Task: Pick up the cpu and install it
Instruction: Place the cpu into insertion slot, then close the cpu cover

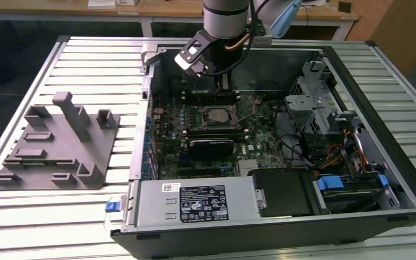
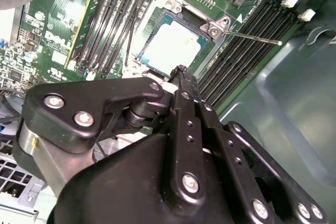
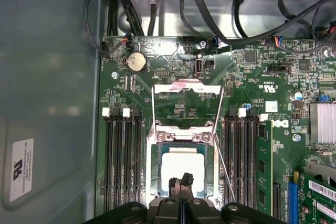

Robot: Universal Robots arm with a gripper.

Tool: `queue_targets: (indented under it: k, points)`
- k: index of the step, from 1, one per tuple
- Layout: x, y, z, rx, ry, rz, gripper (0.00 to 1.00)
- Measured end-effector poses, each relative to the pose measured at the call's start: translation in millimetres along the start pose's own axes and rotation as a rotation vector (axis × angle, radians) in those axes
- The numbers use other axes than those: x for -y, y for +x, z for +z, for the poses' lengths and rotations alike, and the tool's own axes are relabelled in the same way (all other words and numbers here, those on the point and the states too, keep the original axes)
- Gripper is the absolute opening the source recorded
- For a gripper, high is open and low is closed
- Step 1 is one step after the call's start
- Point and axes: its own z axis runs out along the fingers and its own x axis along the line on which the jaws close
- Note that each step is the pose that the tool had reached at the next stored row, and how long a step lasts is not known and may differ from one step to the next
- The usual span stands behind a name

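First wrist view: the cpu [image 3: 182, 163] is seen lying flat in the socket [image 3: 181, 136] on the green board [image 3: 252, 93], with the hinged plate [image 3: 187, 90] folded open. The hand [image 3: 181, 182] is held directly over one edge of the chip, its fingers pressed together with nothing gripped. Whether the tips touch the chip cannot be told, and that edge is hidden behind them.

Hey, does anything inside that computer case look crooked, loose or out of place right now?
Nothing looks damaged or spilled. The cpu lies flat and square in its socket, beneath the gripper. The only loose-looking parts are the load plate, swung open, and the lever, standing free.
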Motion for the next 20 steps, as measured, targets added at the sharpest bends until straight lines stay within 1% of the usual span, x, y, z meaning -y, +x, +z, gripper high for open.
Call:
queue_targets:
  k: [11, 20]
  points:
    - [-0.2, -4.6, 1.0, 0.0000, -0.0001, 0.001, 0.11]
    - [-0.2, -5.2, -0.5, -0.0001, -0.0001, 0.002, 0.11]
